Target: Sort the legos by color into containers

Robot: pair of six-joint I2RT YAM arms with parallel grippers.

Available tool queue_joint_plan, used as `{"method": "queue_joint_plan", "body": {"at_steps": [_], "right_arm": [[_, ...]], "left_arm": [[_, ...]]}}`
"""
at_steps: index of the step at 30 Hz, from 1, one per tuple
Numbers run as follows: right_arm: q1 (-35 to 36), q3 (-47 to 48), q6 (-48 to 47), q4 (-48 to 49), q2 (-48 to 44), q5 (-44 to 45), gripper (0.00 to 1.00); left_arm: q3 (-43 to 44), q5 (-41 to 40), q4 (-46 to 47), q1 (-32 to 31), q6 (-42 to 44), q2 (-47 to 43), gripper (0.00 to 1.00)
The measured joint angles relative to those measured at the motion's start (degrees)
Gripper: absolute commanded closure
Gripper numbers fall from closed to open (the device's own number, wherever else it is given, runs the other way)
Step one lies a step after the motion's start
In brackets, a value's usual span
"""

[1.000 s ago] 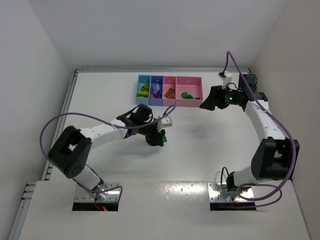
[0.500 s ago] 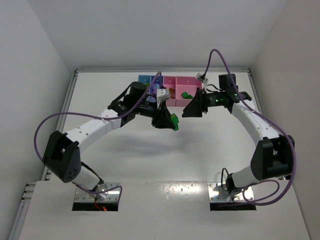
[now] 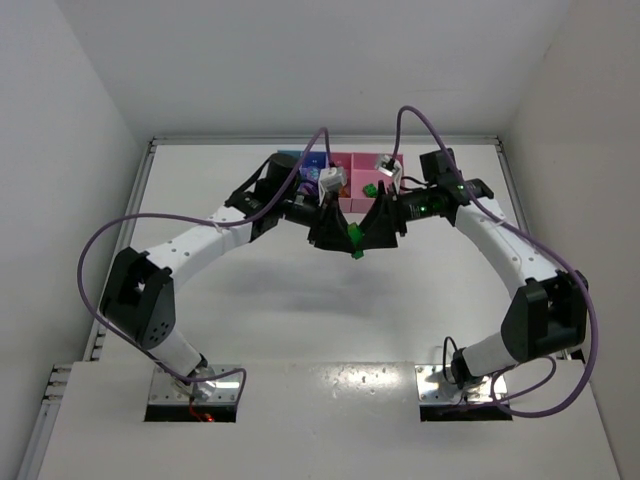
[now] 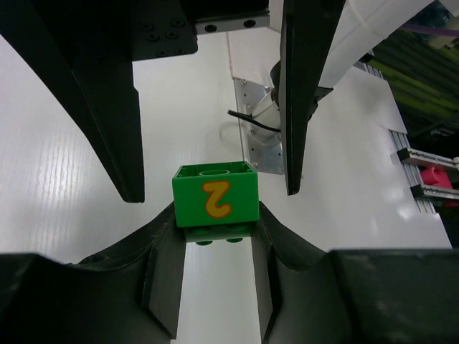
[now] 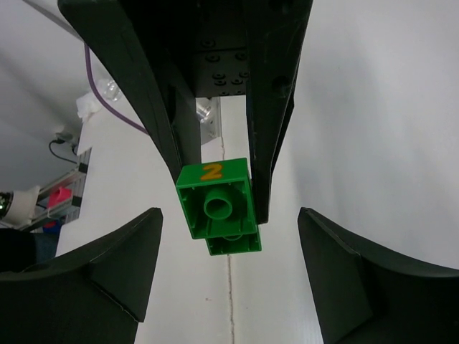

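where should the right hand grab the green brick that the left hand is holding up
Take the green brick by the free end that sticks out past the fingers of the left hand, on its two flat side walls. Bring the open right hand straight in from opposite the left; its fingers stand either side of it.

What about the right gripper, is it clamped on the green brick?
No, in the right wrist view the right gripper stands wide open, clear of the green brick, which the left gripper holds.
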Motion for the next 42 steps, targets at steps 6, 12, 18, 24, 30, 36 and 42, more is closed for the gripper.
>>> {"method": "queue_joint_plan", "body": {"at_steps": [6,12,18,24,30,36,42], "right_arm": [[1.14,0.33,-2.21,-1.57,0.00,1.09,0.32],[2.10,1.66,-2.16,-1.14,0.09,1.36,0.37],[2.03,3.17,-1.22,0.96,1.03,1.75,0.79],[2.08,3.41,-1.20,1.62,1.90,2.34,0.98],[-2.36,3.87,-1.33,1.68,2.29,6.27,0.98],[-6.99,8.68,1.57,7.61,9.62,21.90,1.00],[-6.54,21.70,3.52,11.06,26.05,39.39,1.00]], "left_arm": [[0.20,0.57,0.35,0.28,-0.20,0.13,0.85],[0.20,0.72,0.33,0.28,-0.37,0.74,0.85],[0.17,1.05,0.15,0.39,-0.55,0.81,0.85],[-0.20,0.66,-0.74,1.18,0.20,0.79,0.85],[-6.01,-2.05,-2.12,3.10,2.32,-2.36,0.85],[-14.38,-8.50,-5.03,4.81,4.61,-9.42,0.85],[-16.63,-18.97,-6.58,5.46,5.79,-15.32,0.85]]}}
